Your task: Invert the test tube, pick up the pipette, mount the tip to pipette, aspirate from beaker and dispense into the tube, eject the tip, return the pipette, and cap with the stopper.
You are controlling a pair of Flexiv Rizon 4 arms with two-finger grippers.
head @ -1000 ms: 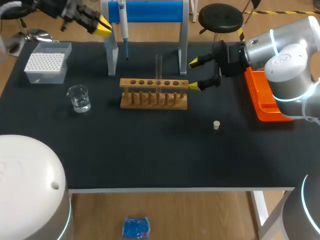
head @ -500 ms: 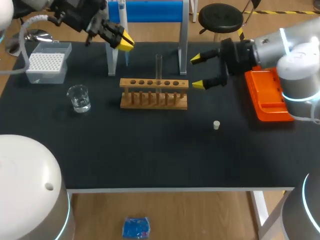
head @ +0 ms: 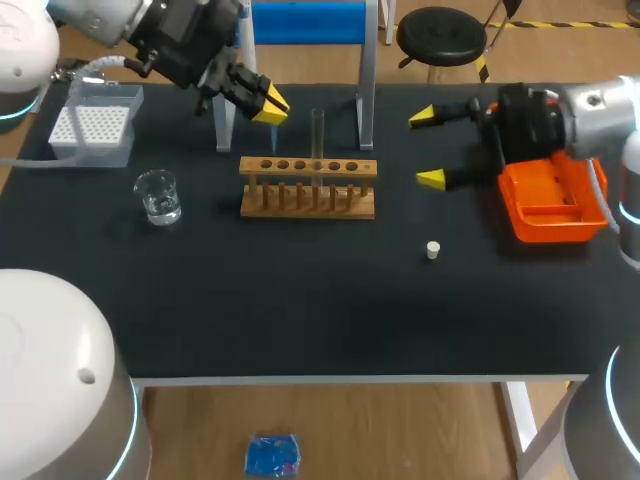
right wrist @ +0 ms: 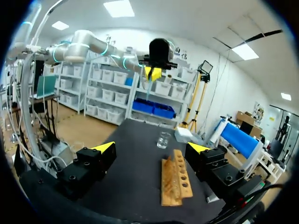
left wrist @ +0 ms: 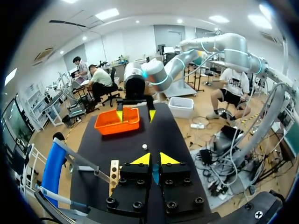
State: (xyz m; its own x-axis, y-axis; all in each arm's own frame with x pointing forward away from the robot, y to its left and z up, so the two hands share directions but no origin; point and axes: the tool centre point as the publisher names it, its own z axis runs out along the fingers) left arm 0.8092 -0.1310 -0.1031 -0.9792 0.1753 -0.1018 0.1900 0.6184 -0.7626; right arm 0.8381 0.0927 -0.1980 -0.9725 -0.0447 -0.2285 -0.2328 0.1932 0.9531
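– What has changed in the last second?
– My left tool point(head: 263, 101) has swung in from the far left corner. It now hangs in front of the blue-barred stand point(head: 310, 20), near the left end of the rack point(head: 308, 167) as the head view shows it. It is clenched, tips nearly together. My right tool point(head: 427, 148) has drawn back from the rack toward the orange tray point(head: 552, 205). It is released, fingers wide apart.
– And the test tube?
– The test tube point(head: 318, 131) is clear glass and stands upright in a middle hole of the wooden rack, apart from both tools. The small pale stopper point(head: 432, 250) lies on the tabletop point(head: 300, 310), right of the rack and nearer me. I can pick out the pipette held in my left tool
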